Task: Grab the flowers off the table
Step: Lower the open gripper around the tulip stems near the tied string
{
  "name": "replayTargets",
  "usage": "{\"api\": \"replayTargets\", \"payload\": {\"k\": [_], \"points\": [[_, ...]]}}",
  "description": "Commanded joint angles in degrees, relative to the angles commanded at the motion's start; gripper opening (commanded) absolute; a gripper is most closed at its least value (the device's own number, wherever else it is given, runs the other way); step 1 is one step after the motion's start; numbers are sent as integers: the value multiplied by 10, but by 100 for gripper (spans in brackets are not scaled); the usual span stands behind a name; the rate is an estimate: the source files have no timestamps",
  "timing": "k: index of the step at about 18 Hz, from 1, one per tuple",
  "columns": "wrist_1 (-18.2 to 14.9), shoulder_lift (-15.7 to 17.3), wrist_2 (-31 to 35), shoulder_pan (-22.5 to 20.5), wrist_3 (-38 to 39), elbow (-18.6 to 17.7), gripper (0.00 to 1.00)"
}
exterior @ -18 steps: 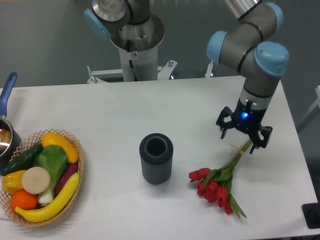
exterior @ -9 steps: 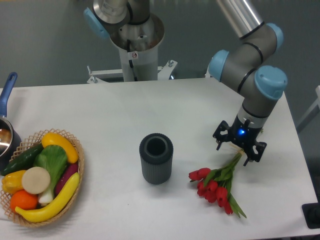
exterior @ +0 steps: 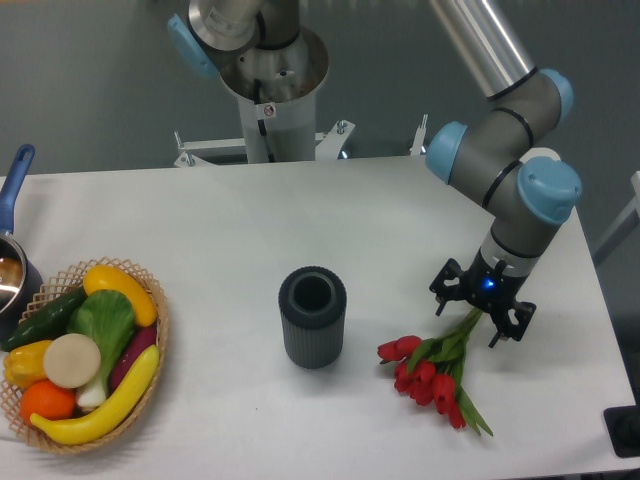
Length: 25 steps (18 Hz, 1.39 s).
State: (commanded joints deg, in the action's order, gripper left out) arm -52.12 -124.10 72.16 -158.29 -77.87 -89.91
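The flowers point(exterior: 432, 373), red tulips with green leaves and stems, lie on the white table point(exterior: 230, 230) at the front right, blooms toward the front left. My gripper point(exterior: 481, 314) points down over the stem end, low above the table. Its fingers point(exterior: 446, 297) stand apart on either side of the stems, open. The stem ends and the string are hidden under the gripper.
A dark grey ribbed vase point(exterior: 312, 316) stands upright left of the flowers. A wicker basket point(exterior: 155, 330) of toy fruit and vegetables sits at the front left. A pot with a blue handle point(exterior: 14, 190) is at the left edge. The table's right edge is close to the gripper.
My gripper has moved down and toward the front, from above the stem ends to straddling the stems. The flowers have not moved.
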Motion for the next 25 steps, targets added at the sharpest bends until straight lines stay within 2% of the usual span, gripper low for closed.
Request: {"api": "replayTargets", "payload": {"k": [19, 23, 25], "points": [[20, -20, 2, 17, -2, -8, 100], [40, -25, 4, 22, -4, -13, 100], [40, -26, 4, 22, -5, -14, 97]]}}
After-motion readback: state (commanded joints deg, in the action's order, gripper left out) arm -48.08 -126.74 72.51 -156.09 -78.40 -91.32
